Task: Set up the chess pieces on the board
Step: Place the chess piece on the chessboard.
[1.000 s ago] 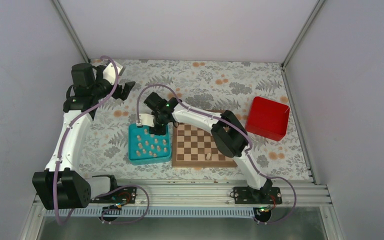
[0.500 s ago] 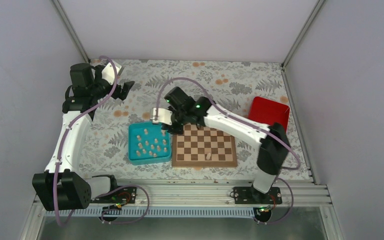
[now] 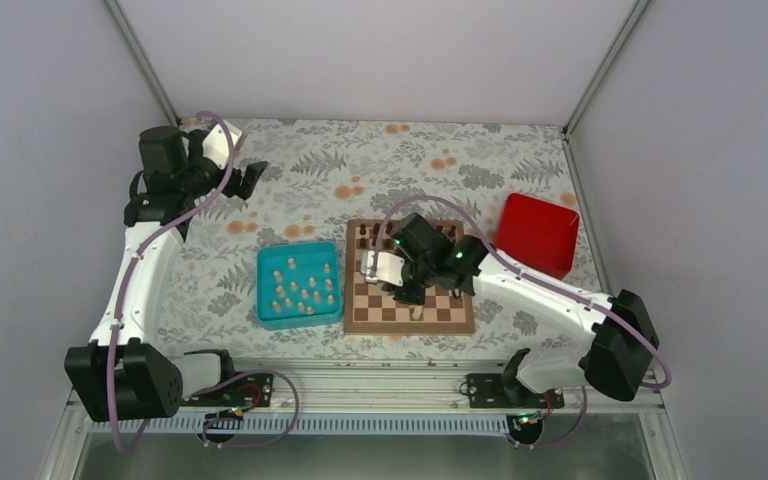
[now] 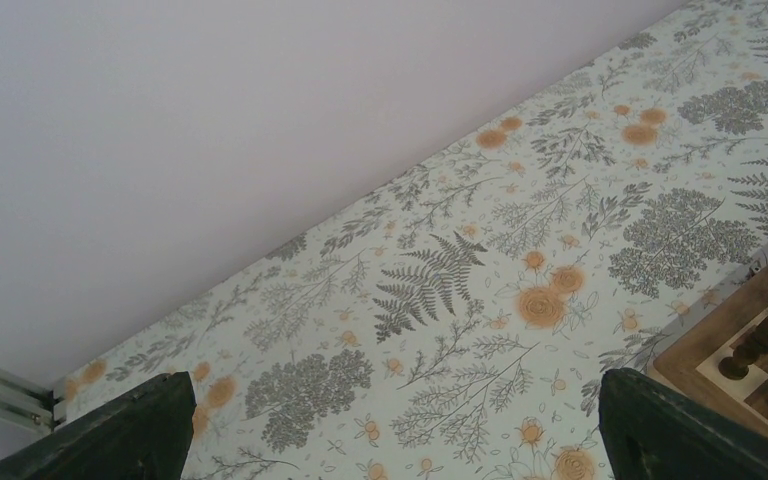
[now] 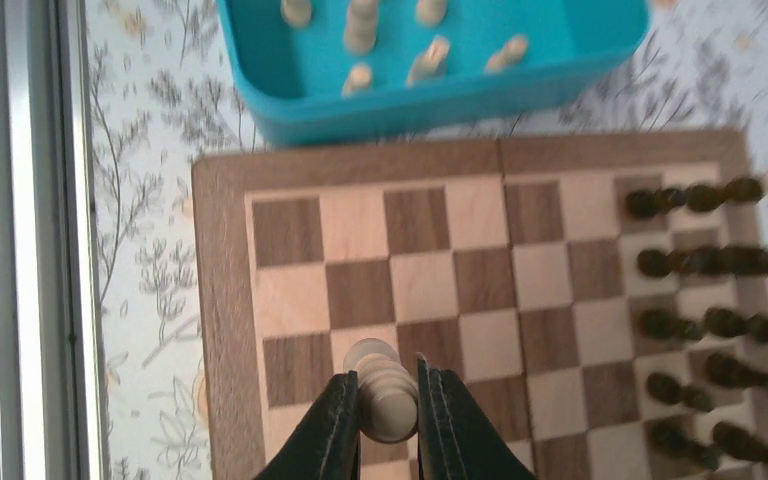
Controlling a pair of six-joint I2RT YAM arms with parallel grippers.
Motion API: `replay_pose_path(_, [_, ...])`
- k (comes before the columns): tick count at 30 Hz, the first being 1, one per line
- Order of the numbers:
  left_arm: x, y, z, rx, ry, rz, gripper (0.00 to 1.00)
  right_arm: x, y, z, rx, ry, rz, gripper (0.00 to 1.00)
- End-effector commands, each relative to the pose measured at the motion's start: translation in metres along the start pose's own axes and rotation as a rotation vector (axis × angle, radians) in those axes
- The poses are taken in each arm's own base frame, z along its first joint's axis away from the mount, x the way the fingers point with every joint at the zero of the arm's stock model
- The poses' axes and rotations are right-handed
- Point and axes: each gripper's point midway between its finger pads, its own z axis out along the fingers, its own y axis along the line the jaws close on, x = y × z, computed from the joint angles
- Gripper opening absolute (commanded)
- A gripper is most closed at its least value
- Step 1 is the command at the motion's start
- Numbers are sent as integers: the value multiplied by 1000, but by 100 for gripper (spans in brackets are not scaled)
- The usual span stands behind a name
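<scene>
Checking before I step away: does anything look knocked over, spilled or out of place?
Nothing stands out. The board lies flat, dark pieces stand in two rows at its far side, pale pieces sit in the teal tray, the right claw holds one pale piece.

Seen from high at the near edge, taking in the whole bench [image 3: 410, 160]. Close from each wrist (left slantwise from high up, right straight down), all sharing the board [image 3: 358, 326].
</scene>
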Motion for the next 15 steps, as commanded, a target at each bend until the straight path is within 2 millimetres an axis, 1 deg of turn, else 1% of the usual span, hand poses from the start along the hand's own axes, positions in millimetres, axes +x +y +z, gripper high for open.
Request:
replay_pose_path(1, [-1, 5, 1, -17, -11, 14, 100, 18, 1, 4, 31, 8, 8, 4])
replay_pose_path(7, [3, 6, 1, -31, -2, 16, 100, 41, 10, 15, 18, 26, 19, 4])
replay_pose_path(9, [4, 6, 2, -34, 1, 16, 100, 45, 12, 18, 16, 33, 22, 4])
replay_pose_path(15, [5, 6, 3, -30, 4, 15, 100, 48, 15, 19, 5, 39, 20, 4])
